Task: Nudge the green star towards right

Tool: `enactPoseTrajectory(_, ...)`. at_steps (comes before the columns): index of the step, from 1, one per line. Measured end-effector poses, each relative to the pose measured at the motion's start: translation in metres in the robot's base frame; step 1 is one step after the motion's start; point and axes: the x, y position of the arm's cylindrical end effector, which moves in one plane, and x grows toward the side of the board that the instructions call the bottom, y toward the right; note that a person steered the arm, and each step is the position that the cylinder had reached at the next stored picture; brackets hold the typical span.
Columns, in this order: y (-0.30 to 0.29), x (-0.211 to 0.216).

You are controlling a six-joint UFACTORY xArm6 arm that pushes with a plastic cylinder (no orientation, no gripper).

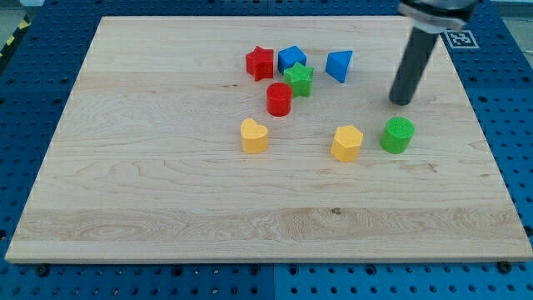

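Looking at the wooden board (150, 192), you see my tip (402, 102) resting on bare wood, touching no block; it is a plain rod with nothing to open or close, its upper part cut off by the view's top. The green star (299, 79) sits well to the view's left of my tip, pressed against the blue block (291, 58), partly hiding it. The green cylinder (398, 135) lies just below my tip.
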Motion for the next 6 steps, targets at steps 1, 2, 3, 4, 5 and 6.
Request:
enactPoseTrajectory(1,0.022,-0.043)
enactPoseTrajectory(2,0.014,-0.097)
enactPoseTrajectory(3,-0.048,-0.123)
enactPoseTrajectory(4,-0.136,-0.127)
enactPoseTrajectory(5,-0.22,-0.127)
enactPoseTrajectory(6,-0.271,-0.127)
